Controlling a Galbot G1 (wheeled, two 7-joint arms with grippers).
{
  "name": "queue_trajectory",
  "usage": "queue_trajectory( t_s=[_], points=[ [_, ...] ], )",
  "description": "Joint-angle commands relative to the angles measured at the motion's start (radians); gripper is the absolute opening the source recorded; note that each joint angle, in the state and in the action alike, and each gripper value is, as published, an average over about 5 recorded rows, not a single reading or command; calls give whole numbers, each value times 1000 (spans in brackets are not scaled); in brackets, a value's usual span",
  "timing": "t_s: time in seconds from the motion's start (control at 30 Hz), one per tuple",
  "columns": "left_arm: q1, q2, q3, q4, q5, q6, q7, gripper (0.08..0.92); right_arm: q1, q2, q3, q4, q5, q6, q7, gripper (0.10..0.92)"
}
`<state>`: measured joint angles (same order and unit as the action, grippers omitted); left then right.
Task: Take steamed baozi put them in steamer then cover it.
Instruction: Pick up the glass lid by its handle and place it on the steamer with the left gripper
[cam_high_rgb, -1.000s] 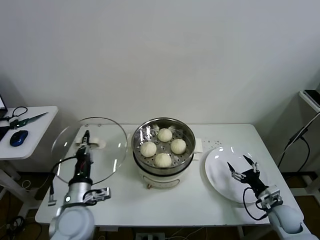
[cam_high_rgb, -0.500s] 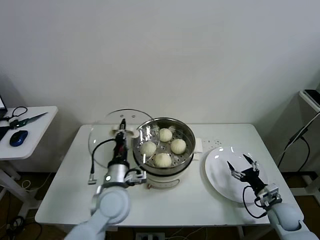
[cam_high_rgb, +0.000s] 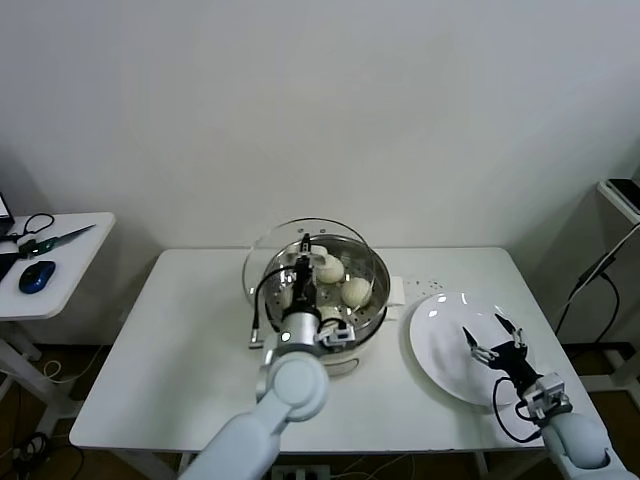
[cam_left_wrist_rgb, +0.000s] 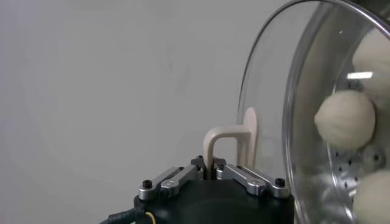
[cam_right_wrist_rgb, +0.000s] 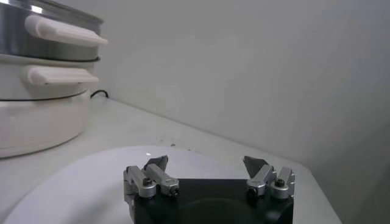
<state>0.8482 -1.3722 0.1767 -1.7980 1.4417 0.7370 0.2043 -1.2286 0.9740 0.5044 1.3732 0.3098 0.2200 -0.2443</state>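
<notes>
- While the left gripper hangs over the steamer, its fingers are clenched on the white handle of the glass lid.
- Seen from the head camera, the lid is held above the steamer, overlapping most of the basket and reaching a little past its left rim; whether it touches the rim cannot be told.
- In the left wrist view the lid's curved glass stands edge-on beside the handle, and the steamer's shiny wall shows through it.
- The steamed baozi lie inside the steamer on its perforated bottom; two show plainly in the head view, and the others are partly hidden behind the left arm.
- Through the glass, the left wrist camera shows three of the buns resting on the holed metal floor.
- The steamer sits on its white pot base near the middle of the white table.
- The right gripper hovers over the white plate at the table's right side, well apart from the steamer.
- Its fingers are spread apart and hold nothing, as the right wrist view shows.
- A small side table to the robot's left carries a blue mouse and scissors.
</notes>
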Motion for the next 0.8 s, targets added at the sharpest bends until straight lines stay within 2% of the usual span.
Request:
queue_trajectory(
  t_s=[0.03,0.27,0.8],
  points=[
    [-47,-119,45,117,44,48,45,151,-5,6,13,-6,-15,6,-2,823],
    [-38,-124,30,135,95,48,119,151,-3,11,10,-14,-28,11,-3,823],
    [-50,-122,15,165,95,48,127,151,-2,20,12,-24,-46,21,-5,823]
  ],
)
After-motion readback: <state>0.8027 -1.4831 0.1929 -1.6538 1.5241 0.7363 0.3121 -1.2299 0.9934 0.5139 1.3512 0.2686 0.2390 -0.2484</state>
